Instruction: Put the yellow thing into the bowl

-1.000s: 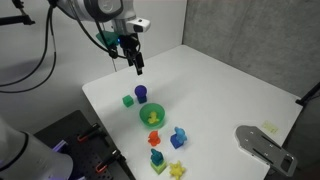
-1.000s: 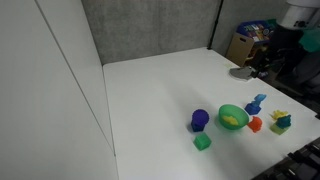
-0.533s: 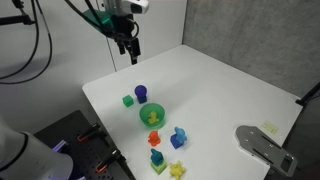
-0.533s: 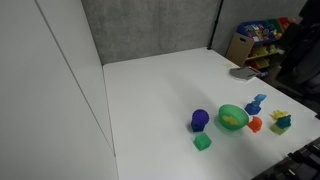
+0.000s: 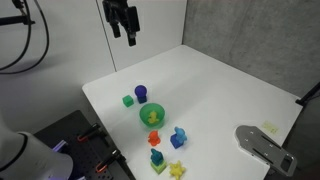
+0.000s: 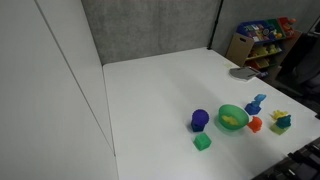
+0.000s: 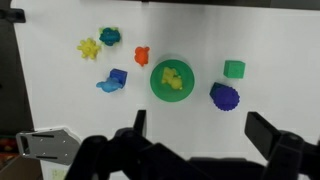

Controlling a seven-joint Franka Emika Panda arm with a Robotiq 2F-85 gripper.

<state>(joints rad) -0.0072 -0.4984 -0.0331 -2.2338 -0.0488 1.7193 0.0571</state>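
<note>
The bright-green bowl (image 5: 152,115) stands on the white table in both exterior views (image 6: 233,117) and in the wrist view (image 7: 172,80). The yellow thing (image 7: 171,77) lies inside the bowl; it also shows in both exterior views (image 5: 153,115) (image 6: 232,120). My gripper (image 5: 124,30) is high above the table, open and empty. In the wrist view its two fingers (image 7: 200,128) are spread wide, well above the table. The gripper is out of view in the exterior view with the shelf.
A small green cube (image 7: 235,69) and a dark purple ball on a dark blue cube (image 7: 225,96) sit beside the bowl. A blue toy (image 7: 113,81), an orange piece (image 7: 142,56), a yellow star (image 7: 89,47) and a teal-topped toy (image 7: 109,36) lie on the other side. A grey plate (image 5: 262,145) lies at the table edge.
My gripper has risen and drawn away from the table, open and empty. The toys and the bowl have not moved.
</note>
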